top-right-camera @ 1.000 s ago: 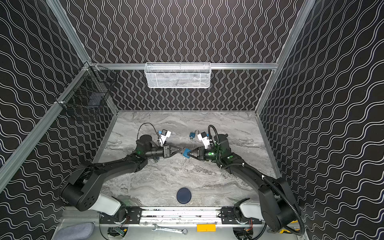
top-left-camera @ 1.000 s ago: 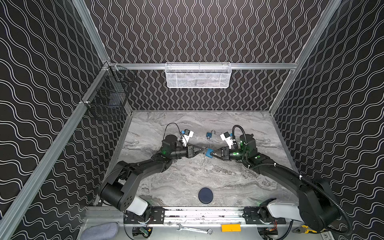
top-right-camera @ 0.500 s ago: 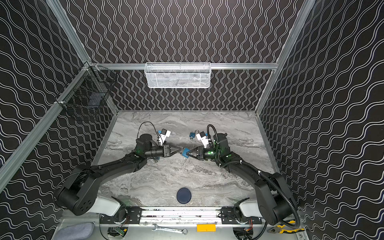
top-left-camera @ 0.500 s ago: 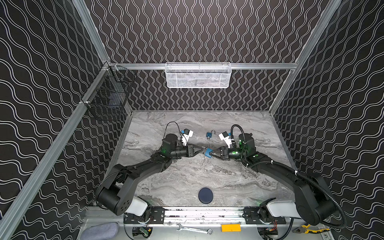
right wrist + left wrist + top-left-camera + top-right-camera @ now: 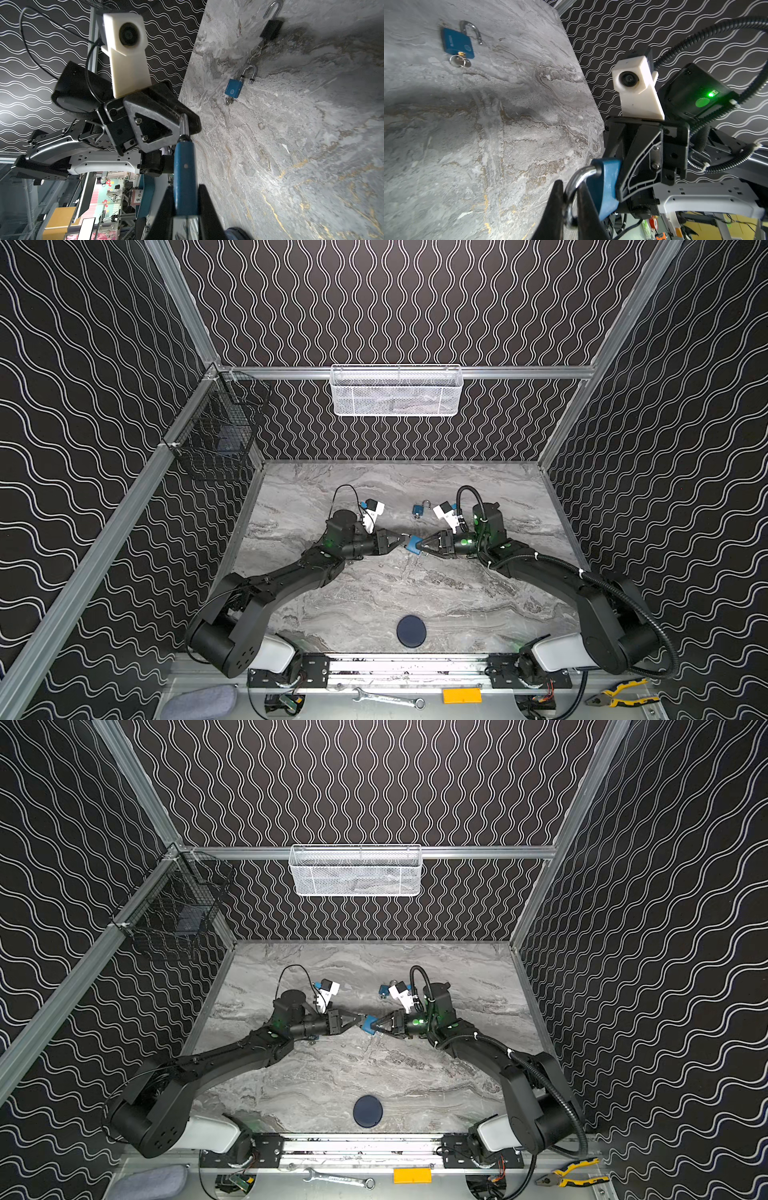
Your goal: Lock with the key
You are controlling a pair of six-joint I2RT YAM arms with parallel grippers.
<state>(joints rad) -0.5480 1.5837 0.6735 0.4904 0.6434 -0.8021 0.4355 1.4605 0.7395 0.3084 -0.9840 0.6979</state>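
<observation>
Grey marble counter (image 5: 374,593) boxed in by black wavy-line walls (image 5: 395,302), with a white mesh basket (image 5: 395,391) on the back rail and a black wire basket (image 5: 216,439) on the left wall. A dark disc (image 5: 411,631) sits near the front edge. A spare padlock (image 5: 456,42) lies toward the back, hoop open and key (image 5: 459,60) in it. The blue padlock (image 5: 412,544) is mid-counter between the arms, with the right jaws clamped on its body and the left jaws pinched tight on its shackle (image 5: 579,176).

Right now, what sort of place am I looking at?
Probably a robotics lab test booth: two robot arms mounted on a rail, patterned wall panels boxing in a marble-look table, and a wrench and pliers lying at the front edge.
</observation>
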